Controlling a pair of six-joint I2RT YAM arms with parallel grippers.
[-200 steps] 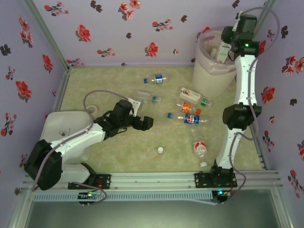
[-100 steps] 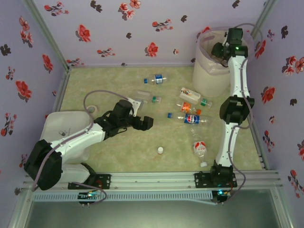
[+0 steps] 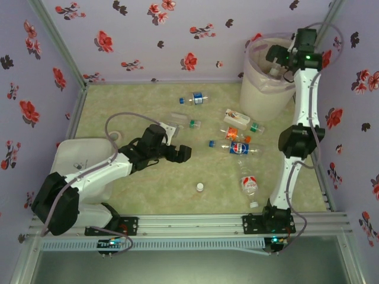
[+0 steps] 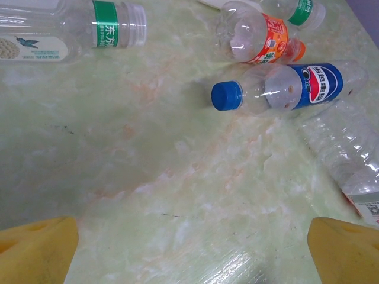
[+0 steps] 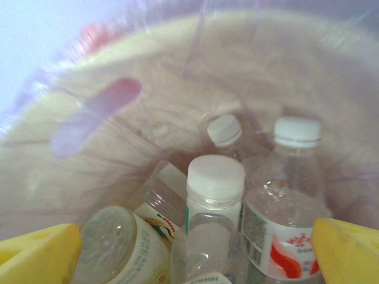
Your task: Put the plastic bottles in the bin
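Pinkish-white and bag-lined, the bin (image 3: pixel 260 97) stood at the far right corner of the table (image 3: pixel 136 100). The right gripper (image 5: pixel 195 254) hung over its mouth, jaws wide and empty. The left gripper (image 4: pixel 192 251), equally wide, hovered low over the table. Plastic bottles (image 5: pixel 216 195) stood roughly upright inside the bin, white caps up. A blue-labelled bottle (image 4: pixel 296 86) lay flat on the table, long axis crosswise and blue cap pointing left.

Top camera: high above the near edge, looking down over the pale green table (image 3: pixel 130 106). Left wrist: close over the mid-table blue-capped clear plastic bottle (image 4: pixel 290 87) (image 3: pixel 238 148). Right wrist: slantwise down into the far-right tall pink-lined round bin (image 5: pixel 266 71) (image 3: pixel 260 97).
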